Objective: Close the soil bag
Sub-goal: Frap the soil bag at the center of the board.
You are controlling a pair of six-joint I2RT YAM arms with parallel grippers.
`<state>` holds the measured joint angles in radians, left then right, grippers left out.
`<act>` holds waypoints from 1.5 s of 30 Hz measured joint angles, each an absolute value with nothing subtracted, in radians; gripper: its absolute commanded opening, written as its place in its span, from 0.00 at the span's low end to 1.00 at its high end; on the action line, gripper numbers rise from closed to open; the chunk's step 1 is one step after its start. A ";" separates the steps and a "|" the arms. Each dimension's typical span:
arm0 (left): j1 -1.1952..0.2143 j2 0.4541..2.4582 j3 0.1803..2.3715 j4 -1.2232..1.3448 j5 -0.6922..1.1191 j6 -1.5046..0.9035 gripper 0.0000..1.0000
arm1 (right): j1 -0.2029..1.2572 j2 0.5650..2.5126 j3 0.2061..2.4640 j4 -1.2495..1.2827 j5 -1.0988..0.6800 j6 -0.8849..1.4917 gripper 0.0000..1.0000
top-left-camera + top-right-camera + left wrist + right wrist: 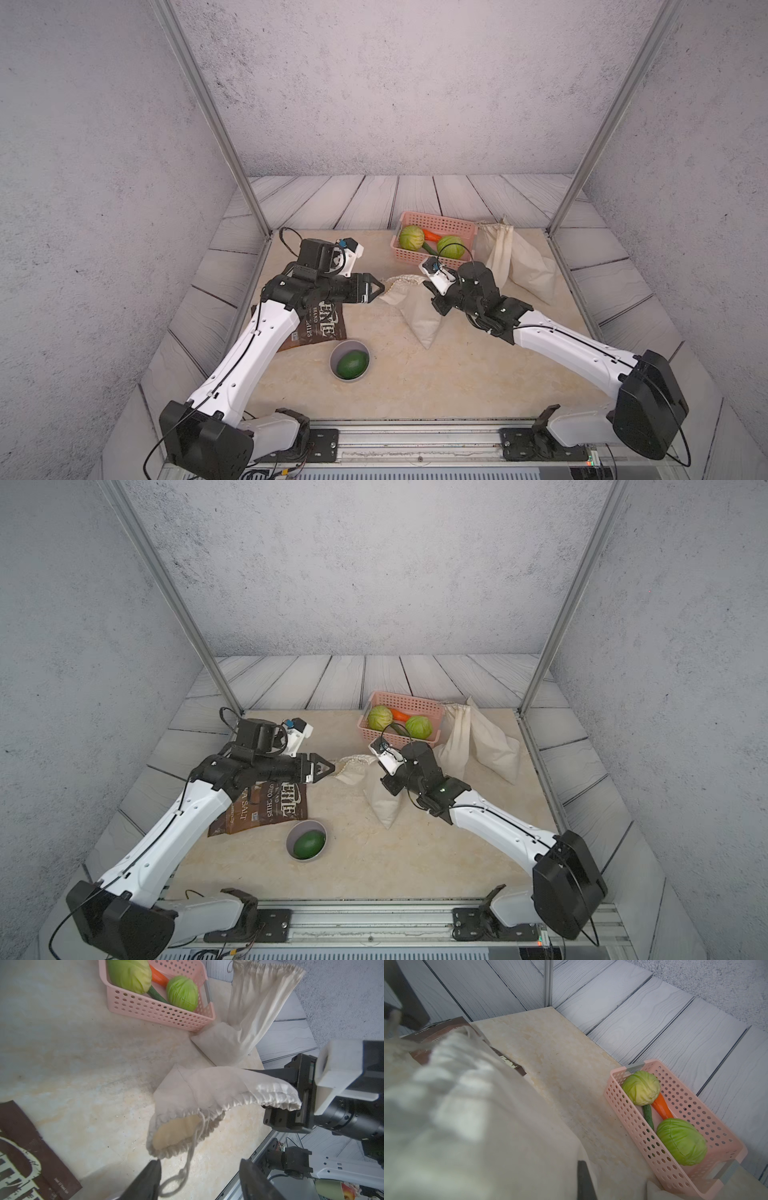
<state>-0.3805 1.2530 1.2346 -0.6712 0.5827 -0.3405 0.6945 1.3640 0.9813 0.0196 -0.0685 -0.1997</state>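
Left tool [199,1164]: open, jaws apart at the mouth of the soil bag [207,1088]; the loop of the drawstring [187,1163] hangs between its fingers, and I cannot tell whether it touches them.
Right tool [428,286]: closed on the bag's gathered rim, holding that side up off the tabletop [457,374]; cloth hides its fingertips.
Soil bag: middle of the tabletop, between the two tools, hanging by its rim from the right tool, mouth open toward the left tool.
Inside the bag: only a pale inner face shows; the contents cannot be made out.
Basket [616,1093]: pink, at the back; holds a cabbage [641,1087], a second cabbage [681,1140], a carrot [661,1108] and a cucumber [649,1118].
Bowl [349,343]: grey, toward the front; holds an avocado [352,365].
Second cloth bag [519,257]: just beside the basket on the right arm's side, neck gathered; contents hidden.
Chip bag [320,328]: brown, flat, partly under the left arm, its lettering cut off.
Right wrist view: mostly blurred cloth close to the lens.
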 measured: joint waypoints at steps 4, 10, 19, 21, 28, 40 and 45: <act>-0.409 1.287 1.235 -0.672 0.582 -0.335 0.57 | 0.694 1.364 0.981 0.020 -0.068 -0.199 0.00; -0.416 1.301 1.235 -0.673 0.556 -0.333 0.55 | 0.694 1.364 0.981 0.020 -0.068 -0.198 0.00; -0.422 1.362 1.260 -0.657 0.519 -0.332 0.41 | 0.694 1.364 0.981 0.020 -0.069 -0.196 0.00; -0.423 1.372 1.265 -0.649 0.519 -0.332 0.39 | 0.694 1.364 0.981 0.020 -0.069 -0.195 0.00; -0.429 1.376 1.266 -0.643 0.522 -0.336 0.11 | 0.694 1.364 0.981 0.020 -0.067 -0.196 0.00; -0.423 1.276 1.339 -0.714 0.484 -0.299 0.00 | 0.635 1.390 0.994 0.017 0.030 -0.149 0.00; -0.423 1.275 1.451 -0.747 0.487 -0.279 0.00 | 0.623 1.391 1.019 0.014 0.008 -0.134 0.18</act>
